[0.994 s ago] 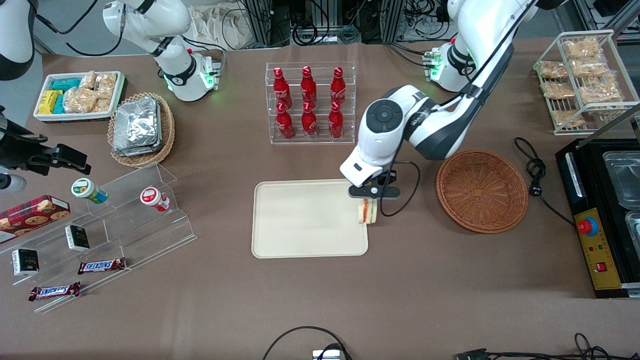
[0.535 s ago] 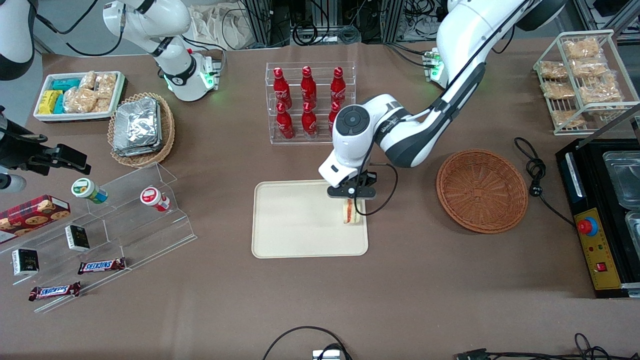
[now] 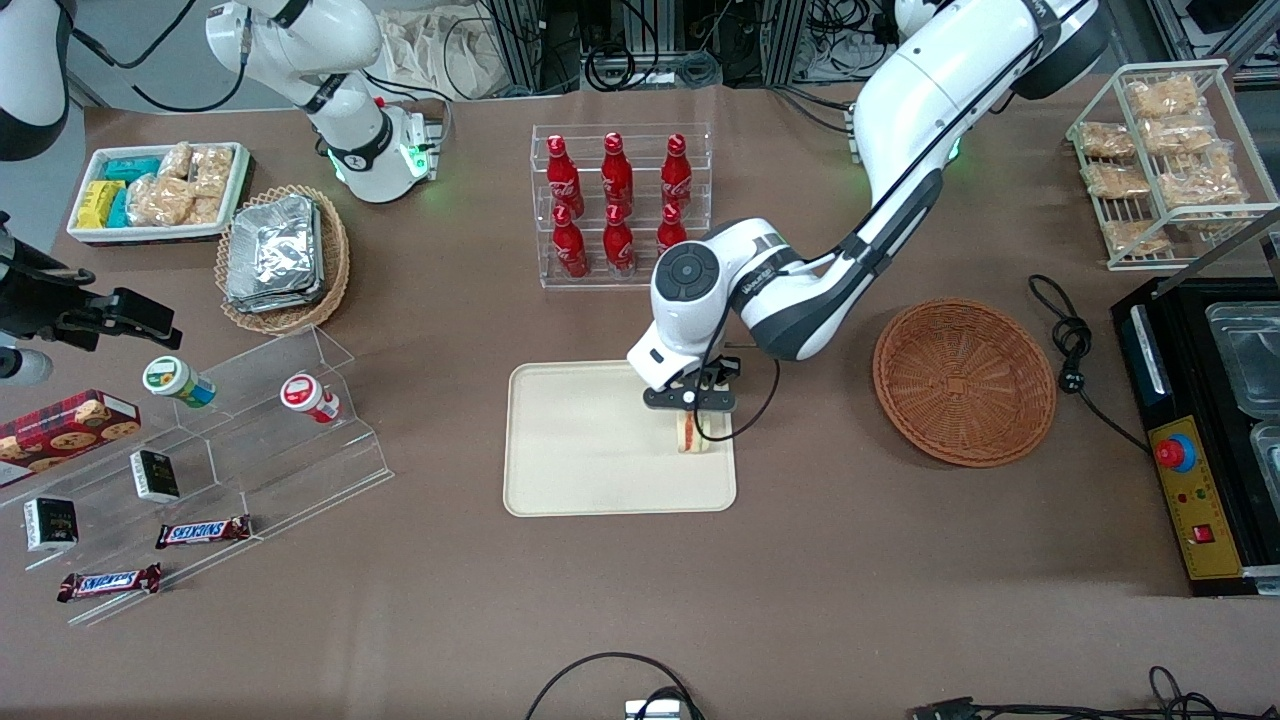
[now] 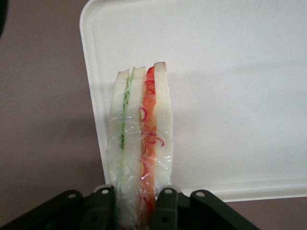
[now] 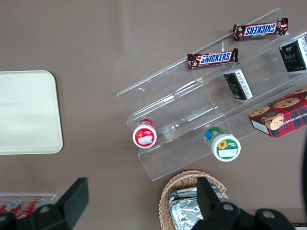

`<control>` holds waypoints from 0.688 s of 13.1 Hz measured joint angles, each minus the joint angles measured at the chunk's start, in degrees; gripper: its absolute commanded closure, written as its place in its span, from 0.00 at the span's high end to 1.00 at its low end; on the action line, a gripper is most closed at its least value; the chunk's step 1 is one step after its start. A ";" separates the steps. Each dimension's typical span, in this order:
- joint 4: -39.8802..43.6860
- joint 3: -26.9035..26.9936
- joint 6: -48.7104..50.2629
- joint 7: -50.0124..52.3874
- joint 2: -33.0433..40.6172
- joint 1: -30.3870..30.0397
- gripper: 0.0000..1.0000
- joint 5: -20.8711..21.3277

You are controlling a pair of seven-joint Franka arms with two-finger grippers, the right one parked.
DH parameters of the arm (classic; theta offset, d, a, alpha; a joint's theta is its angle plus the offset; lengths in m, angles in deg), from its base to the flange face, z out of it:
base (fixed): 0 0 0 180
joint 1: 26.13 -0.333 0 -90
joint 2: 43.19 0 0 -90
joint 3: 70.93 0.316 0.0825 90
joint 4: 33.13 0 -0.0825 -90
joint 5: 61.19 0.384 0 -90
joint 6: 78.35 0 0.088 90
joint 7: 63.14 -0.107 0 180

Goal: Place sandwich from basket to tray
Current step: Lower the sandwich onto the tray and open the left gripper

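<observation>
Sandwich (image 3: 690, 434) position: held on edge in the gripper (image 3: 688, 418), above the tray (image 3: 590, 450), near the tray edge that faces the basket (image 3: 964, 381). The jaws pinch the wedge across its two bread faces; the left wrist view shows both black fingers (image 4: 165, 206) pressed against the clear wrap at the wedge's gripped end. In that view the sandwich (image 4: 140, 143) shows its layered edge, with green filling between one pair of slices and red and orange filling between the other, and the cream tray surface (image 4: 230, 96) lies under it next to a rounded corner. Whether the wedge's lower end touches the tray or hangs just above it cannot be determined from these views.

The basket sits on the brown table, apart from the tray, toward the working arm's end, and holds nothing visible. A clear rack of red bottles (image 3: 618, 205) stands farther from the front camera than the tray. A black cable loop (image 3: 740, 410) hangs beside the gripper, over the tray's edge.
</observation>
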 measured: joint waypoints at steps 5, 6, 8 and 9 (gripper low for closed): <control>1.67 0.01 0.00 2.81 -3.84 0.83 0.26 4.26; 1.69 0.01 0.00 3.17 -4.27 0.83 0.27 4.73; 1.81 0.01 -0.06 3.38 -4.67 0.85 0.40 5.04; 1.86 0.01 -0.06 3.39 -4.67 0.87 0.58 5.05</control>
